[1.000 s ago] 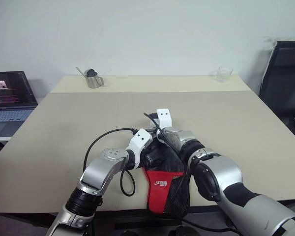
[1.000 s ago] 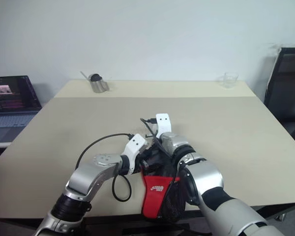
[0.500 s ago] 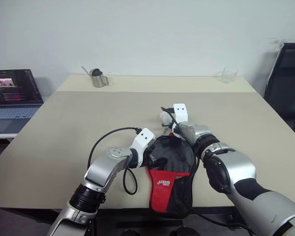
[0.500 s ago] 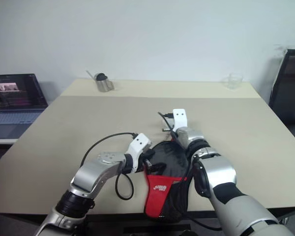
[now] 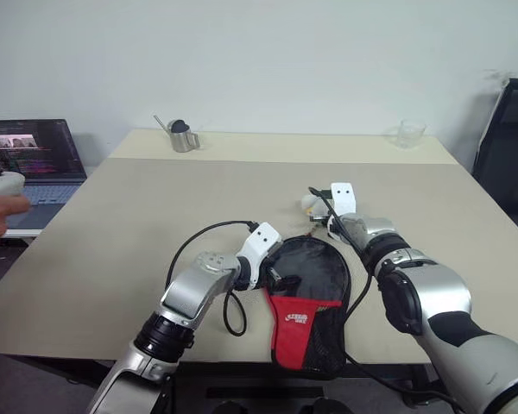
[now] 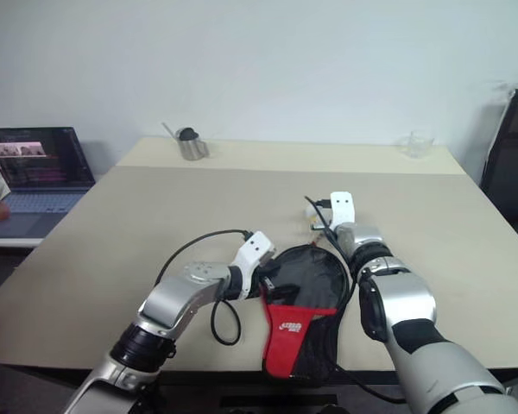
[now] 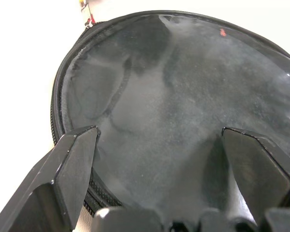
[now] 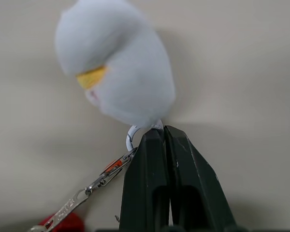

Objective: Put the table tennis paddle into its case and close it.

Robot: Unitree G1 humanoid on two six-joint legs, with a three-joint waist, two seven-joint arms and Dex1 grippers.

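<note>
Evidently the closing step is in hand. The paddle-shaped soft black fabric case, with its red lettered panel and mesh pocket, is laid flat at the near edge of the pale beige counter, its narrow end toward the robot. The table tennis paddle itself cannot be made out; it is judged to be already inside, since the round part of the case lies filled and smooth in the left wrist view.

The left gripper is held with its fingers wide apart, straddling the round black face of the case at its left side; whether the fingers press on the fabric cannot be told. The zipper edge is seen running round the rim there.

The right gripper is found at the far right of the case, its fingers pressed together on a small metal ring from which a white soft charm hangs, with a short chain leading back toward the case. This is taken to be the zipper pull.

For the next move, the pull would need to be drawn along the rim while the case is steadied by the left gripper. How much of the zipper is already shut cannot be determined.
</note>
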